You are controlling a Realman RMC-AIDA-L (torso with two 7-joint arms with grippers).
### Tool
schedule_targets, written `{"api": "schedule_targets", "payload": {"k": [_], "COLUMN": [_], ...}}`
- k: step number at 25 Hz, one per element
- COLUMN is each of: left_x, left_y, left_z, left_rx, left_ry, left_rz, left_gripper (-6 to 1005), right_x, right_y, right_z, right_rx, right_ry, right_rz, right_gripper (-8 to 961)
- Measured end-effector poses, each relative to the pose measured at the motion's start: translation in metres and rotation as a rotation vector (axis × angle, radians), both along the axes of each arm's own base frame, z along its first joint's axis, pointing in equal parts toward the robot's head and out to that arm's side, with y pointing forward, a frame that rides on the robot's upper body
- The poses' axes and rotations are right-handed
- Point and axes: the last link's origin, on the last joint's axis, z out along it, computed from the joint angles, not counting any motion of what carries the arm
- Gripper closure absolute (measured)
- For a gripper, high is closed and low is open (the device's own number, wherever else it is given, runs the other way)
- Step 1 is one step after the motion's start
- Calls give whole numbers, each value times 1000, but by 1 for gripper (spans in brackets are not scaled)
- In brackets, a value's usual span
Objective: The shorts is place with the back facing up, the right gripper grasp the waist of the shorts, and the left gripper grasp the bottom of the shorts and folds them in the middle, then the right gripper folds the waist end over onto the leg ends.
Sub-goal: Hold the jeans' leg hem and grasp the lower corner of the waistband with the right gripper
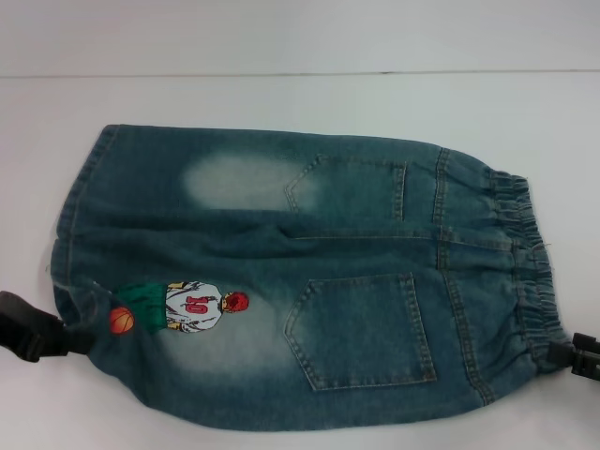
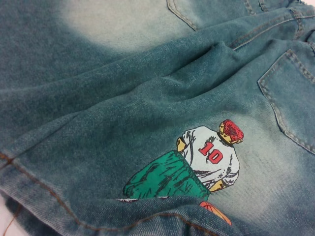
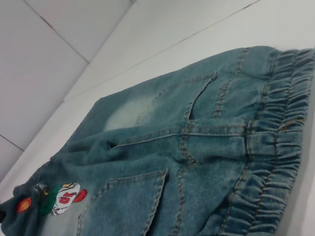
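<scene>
Blue denim shorts [image 1: 309,281] lie flat with the back pockets up, the elastic waist [image 1: 525,262] to the right and the leg ends [image 1: 80,234] to the left. A cartoon basketball-player print [image 1: 192,307] sits near the closer leg hem. My left gripper [image 1: 75,337] is at that hem beside the print and is shut on the denim. The hem curls up over the print's lower edge [image 2: 162,216] in the left wrist view. My right gripper [image 1: 565,354] is shut on the closer corner of the waist. The elastic waist [image 3: 275,147] runs along the right side of the right wrist view.
The shorts rest on a white table [image 1: 300,94] that runs on behind and to both sides of them. A crease [image 1: 309,234] runs along the middle of the shorts between the two back pockets.
</scene>
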Motion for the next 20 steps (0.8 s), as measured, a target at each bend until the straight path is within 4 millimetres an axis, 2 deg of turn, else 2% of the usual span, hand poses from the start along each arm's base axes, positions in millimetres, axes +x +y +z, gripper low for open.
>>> {"api": "schedule_targets", "payload": {"k": [20], "left_x": [0], "left_y": [0], "left_z": [1], "left_rx": [1], "left_ry": [1], "left_rz": [1], "left_gripper": [921], "right_x": [-4], "right_y": [9], "right_z": [-3], "right_rx": [-27], "right_ry": [6], "right_rz": [-8], "right_gripper": [117]}}
